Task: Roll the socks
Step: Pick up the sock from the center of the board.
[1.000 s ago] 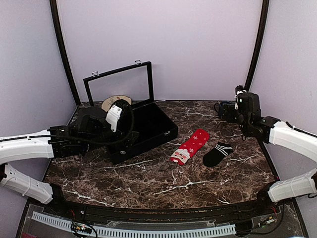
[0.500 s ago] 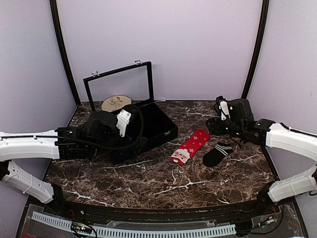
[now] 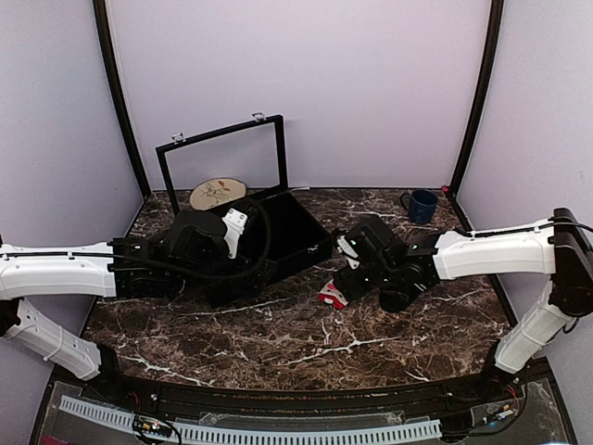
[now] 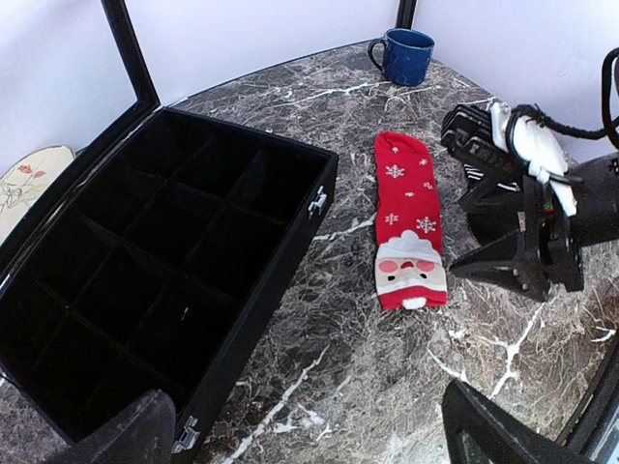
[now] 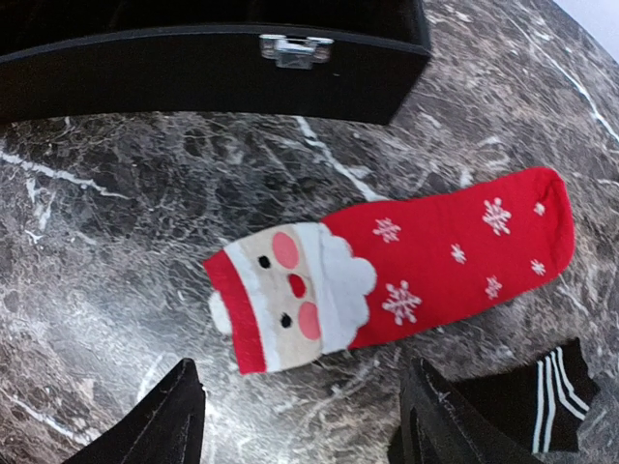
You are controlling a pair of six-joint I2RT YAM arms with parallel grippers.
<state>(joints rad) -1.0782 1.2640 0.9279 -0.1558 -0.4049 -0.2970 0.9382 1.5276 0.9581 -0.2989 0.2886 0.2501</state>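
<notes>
My right gripper (image 5: pixel 302 379) hovers open over the red sock (image 5: pixel 406 271); my left gripper (image 4: pixel 305 418) hangs open by the box (image 4: pixel 271 290).

red sock (image 5: pixel 416 275): unrolled, flat on the surface (image 5: pixel 106 242). White snowflakes, Santa face at one end. In the right wrist view its long axis runs 8 to 2 o'clock, Santa end at 8. black sock (image 5: pixel 527 406): white stripes, also flat, just beside the red one at its 5 o'clock, no overlap, partly cut off by the frame edge.
</notes>
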